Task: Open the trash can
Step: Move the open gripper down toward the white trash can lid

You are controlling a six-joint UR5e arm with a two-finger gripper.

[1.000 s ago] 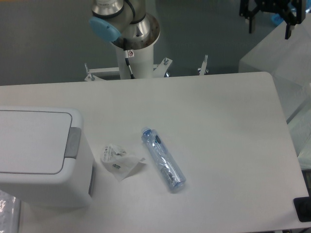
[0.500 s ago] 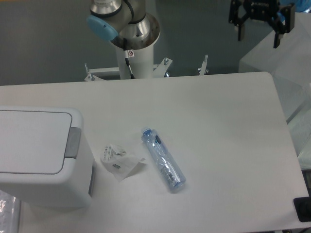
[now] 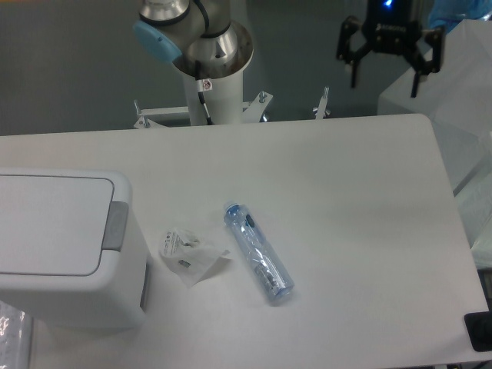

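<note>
The trash can (image 3: pixel 65 254) is a big white boxy bin at the table's left edge. Its flat lid (image 3: pixel 50 223) lies shut, and a grey push-button (image 3: pixel 117 226) sits on its right rim. My black gripper (image 3: pixel 385 81) hangs high at the upper right, beyond the table's far edge. Its two fingers (image 3: pixel 355 73) point down and are spread wide, with nothing between them. It is far from the bin.
A clear plastic bottle (image 3: pixel 258 252) lies on its side mid-table, blue cap toward the far side. A crumpled clear wrapper (image 3: pixel 188 254) lies between bottle and bin. The arm's base column (image 3: pixel 210 69) stands behind the far edge. A translucent box (image 3: pixel 453 84) sits at the right.
The gripper has moved leftward and a little lower across the top right of the view, staying open. The bin, bottle and wrapper have not moved.
</note>
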